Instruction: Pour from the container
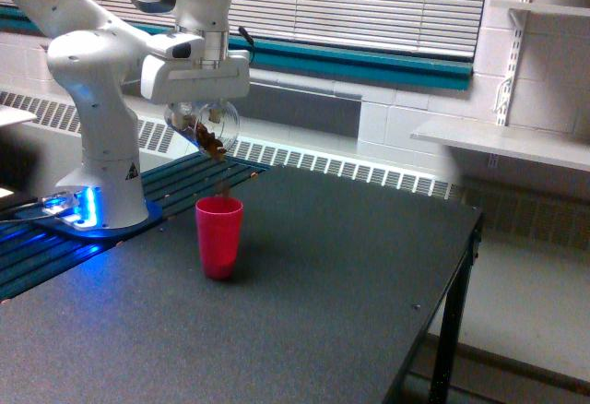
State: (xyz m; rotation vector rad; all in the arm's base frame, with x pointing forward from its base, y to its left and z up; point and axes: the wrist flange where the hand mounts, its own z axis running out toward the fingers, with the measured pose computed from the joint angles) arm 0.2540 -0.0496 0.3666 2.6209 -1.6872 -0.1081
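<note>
i see the gripper (201, 113) clamped on the clear container (205, 125), tipped over above the red cup (219, 235). brown bits sit at its lowered lip, a few in the air beneath. the cup stands upright on the dark table (304, 303).

No words or numbers can be read anywhere. The arm's base (109, 178) carries a small dark triangular mark, but it is too small to make out.

White blinds (369, 3), block wall (419, 118), wall shelf (502, 141)
</note>
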